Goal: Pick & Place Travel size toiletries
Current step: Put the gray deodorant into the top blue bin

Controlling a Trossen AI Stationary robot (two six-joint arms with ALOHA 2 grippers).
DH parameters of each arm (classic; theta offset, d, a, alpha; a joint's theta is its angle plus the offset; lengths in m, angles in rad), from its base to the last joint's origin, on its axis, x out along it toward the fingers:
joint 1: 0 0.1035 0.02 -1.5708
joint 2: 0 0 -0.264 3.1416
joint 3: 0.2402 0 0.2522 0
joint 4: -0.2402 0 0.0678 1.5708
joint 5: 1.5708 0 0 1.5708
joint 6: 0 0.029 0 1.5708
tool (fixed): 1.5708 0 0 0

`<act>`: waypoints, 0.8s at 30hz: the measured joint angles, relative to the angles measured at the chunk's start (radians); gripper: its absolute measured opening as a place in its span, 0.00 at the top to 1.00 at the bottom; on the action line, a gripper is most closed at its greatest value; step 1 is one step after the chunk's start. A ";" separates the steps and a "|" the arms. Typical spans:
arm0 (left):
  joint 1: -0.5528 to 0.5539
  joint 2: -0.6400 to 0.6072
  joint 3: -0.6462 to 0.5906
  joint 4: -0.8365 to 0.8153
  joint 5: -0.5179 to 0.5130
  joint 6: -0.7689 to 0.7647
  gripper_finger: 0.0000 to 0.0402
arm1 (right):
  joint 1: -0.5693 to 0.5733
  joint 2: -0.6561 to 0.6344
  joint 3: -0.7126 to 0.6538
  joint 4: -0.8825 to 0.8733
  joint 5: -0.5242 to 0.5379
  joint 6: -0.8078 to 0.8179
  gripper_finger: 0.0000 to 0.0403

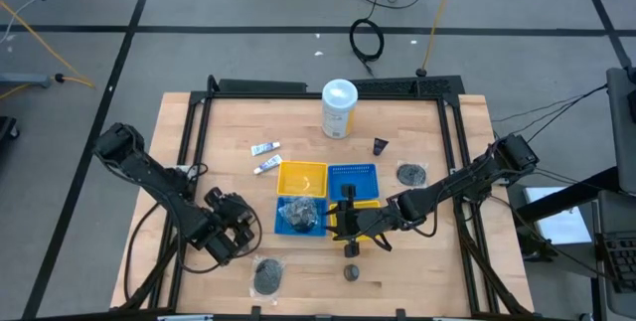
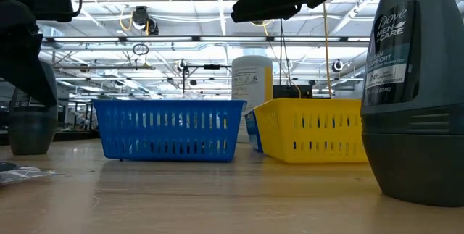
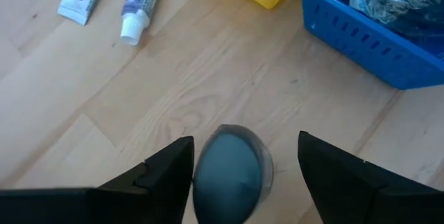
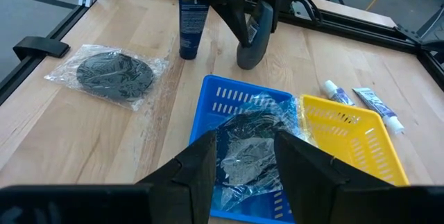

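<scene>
Now, left arm at work. In the high view the left tool [image 1: 234, 224] sits lower left of centre, just left of the blue tray [image 1: 298, 218] that holds a bagged mesh puff [image 1: 298, 212].

Left tool state: fingers spread, pinching nothing. The left wrist view shows a dark roll-on [image 3: 229, 175] standing on the worktop [image 3: 139, 99] in the gap between the two fingers [image 3: 166, 172]. One finger looks to be touching or nearly touching its side; the other is clearly apart from it.

Key relation: the roll-on stands upright, long axis vertical, and the tool straddles it from above. So the thing already lies between the fingers, not off to one side. Judgement: the next move is only to press the fingers together across its width, then lift (the rounded body could slip or tip if the pinch lands off-centre). The right wrist view agrees, with the left arm's fingers on either side of the roll-on [image 4: 250, 44].

Right tool [image 1: 348, 227]: lower centre of the high view, just right of that blue tray. Its fingers [image 4: 201, 165] are spread and hold nothing, and the puff in the tray lies just beyond them.

Other task things in the high view:
- two white tubes [image 1: 265, 157], left of centre, lying flat side by side, up and right of the left tool
- a second puff [image 1: 267, 275], near the bottom edge
- a third puff [image 1: 411, 174], right of centre

Nearer arm for the roll-on: left, plainly. No placing done for it yet.
</scene>
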 joint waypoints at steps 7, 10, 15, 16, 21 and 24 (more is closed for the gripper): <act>0.000 0.000 0.000 0.006 -0.002 0.013 0.66 | 0.000 0.000 0.000 0.000 0.000 0.000 0.65; 0.000 0.000 0.000 0.002 -0.019 0.016 0.72 | 0.000 0.000 0.000 0.000 0.000 0.000 0.65; 0.000 0.000 0.000 0.000 -0.043 0.016 0.72 | 0.000 0.000 0.000 0.000 0.000 0.000 0.65; 0.000 0.000 0.000 0.001 -0.044 0.018 0.72 | 0.000 0.000 0.000 0.000 0.000 0.000 0.65; 0.000 -0.023 0.000 -0.004 -0.045 0.028 0.72 | 0.000 0.000 0.000 0.000 0.000 0.000 0.65; 0.000 -0.075 0.000 -0.003 -0.062 0.037 0.72 | 0.000 0.000 0.000 0.000 0.000 0.009 0.65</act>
